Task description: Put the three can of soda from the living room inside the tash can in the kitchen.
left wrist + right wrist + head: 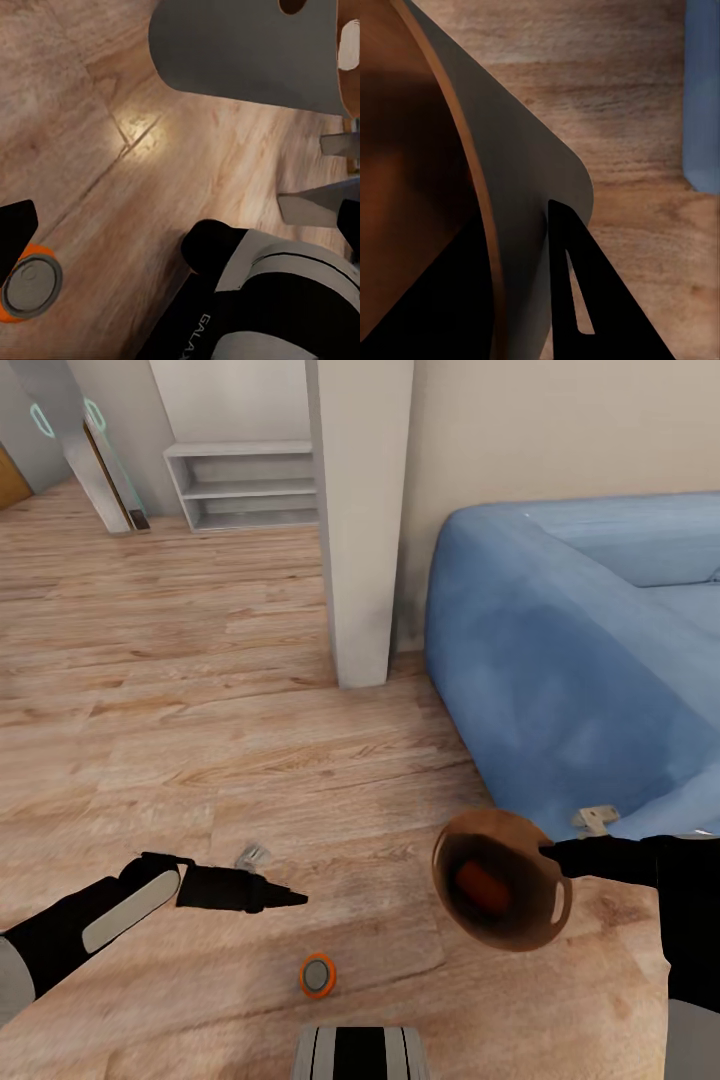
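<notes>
An orange can of soda [318, 974] stands upright on the wood floor just in front of my base; its silver top [30, 285] shows in the left wrist view. My left gripper [290, 898] hovers above and left of it, open and empty, with one black finger [15, 232] next to the can. My right gripper [552, 857] is shut on the rim of the coppery trash can [500, 880], held tilted above the floor. A second orange can [483, 887] lies inside it. The right wrist view shows my right gripper [510, 300] astride the trash can wall [521, 187].
A light-blue sofa [590, 660] fills the right side. A white pillar [360, 520] stands ahead, and a low white shelf [245, 485] sits beyond it. A small metal piece [255, 855] shows on my left wrist. Open wood floor stretches left.
</notes>
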### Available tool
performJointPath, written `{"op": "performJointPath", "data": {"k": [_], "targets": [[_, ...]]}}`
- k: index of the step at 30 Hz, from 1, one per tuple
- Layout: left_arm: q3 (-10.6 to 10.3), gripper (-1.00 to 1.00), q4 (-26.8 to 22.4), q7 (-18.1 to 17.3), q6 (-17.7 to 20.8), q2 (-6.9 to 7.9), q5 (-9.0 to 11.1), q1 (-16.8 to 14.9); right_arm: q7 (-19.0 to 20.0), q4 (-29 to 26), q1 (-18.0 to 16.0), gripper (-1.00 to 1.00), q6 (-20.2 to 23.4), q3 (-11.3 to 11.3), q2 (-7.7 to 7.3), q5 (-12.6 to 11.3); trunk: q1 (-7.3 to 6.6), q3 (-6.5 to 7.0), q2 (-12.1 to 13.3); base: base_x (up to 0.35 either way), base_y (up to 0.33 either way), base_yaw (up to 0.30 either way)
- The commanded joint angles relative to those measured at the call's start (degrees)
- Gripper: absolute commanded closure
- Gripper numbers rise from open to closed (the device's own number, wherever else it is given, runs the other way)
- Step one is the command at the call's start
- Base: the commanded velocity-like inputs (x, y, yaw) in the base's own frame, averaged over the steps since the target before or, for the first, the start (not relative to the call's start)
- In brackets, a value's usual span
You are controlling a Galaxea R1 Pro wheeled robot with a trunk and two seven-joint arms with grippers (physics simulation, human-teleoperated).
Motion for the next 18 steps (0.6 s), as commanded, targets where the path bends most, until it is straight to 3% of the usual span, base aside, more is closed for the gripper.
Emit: {"op": "performJointPath", "data": {"k": [1, 5, 6, 7, 8, 11, 18], "targets": [[-0.33, -1.0, 0.33, 0.33, 0.33, -0.33, 0.3, 0.0, 0.17, 0.0, -0.01, 1.0, 0.31, 0.01, 0.0, -0.31, -0.01, 0.0, 0.0, 0.0, 0.0, 0.0], [-1.64, -1.0, 0.49, 1.62, 1.62, -1.62, 1.56, 0.0, 0.16, -0.01, -0.01, 1.0, 0.18, 0.01, 0.0, -0.39, -0.01, 0.0, 0.0, 0.0, 0.0, 0.0], [-3.51, -1.0, 0.36, 43.23, 12.86, -14.14, 11.08, 0.0, 0.14, -0.01, -0.01, 1.0, 6.94, 0.01, 0.0, -11.01, -0.01, 0.0, 0.0, 0.0, 0.0, 0.0], [-4.96, -1.0, 0.24, 49.32, 12.95, -14.59, 15.17, 0.0, 0.17, 0.0, -0.03, 1.0, 6.94, 0.01, 0.0, -11.01, -0.01, 0.0, 0.0, 0.0, 0.0, 0.0], [-6.32, -1.0, 0.19, 52.86, 12.87, -14.79, 17.5, 0.0, 0.18, 0.0, -0.02, 1.0, 6.94, -0.02, 0.0, -11.01, -0.01, 0.0, 0.0, 0.0, 0.0, 0.0], [-10.17, -1.0, 0.09, 60.09, 11.4, -15.59, 21.96, 0.0, 0.19, 0.0, -0.01, 1.0, 6.94, 0.0, -0.04, -11.08, -0.01, 0.0, 0.0, 0.0, 0.0, 0.0], [-11.34, -1.0, 0.2, 66.74, 10.17, -17.62, 22.82, 0.0, 0.2, 0.0, -0.01, 1.0, 6.94, 0.01, -0.08, -11.16, -0.01, 0.0, 0.0, 0.0, 0.0, 0.0]]}}
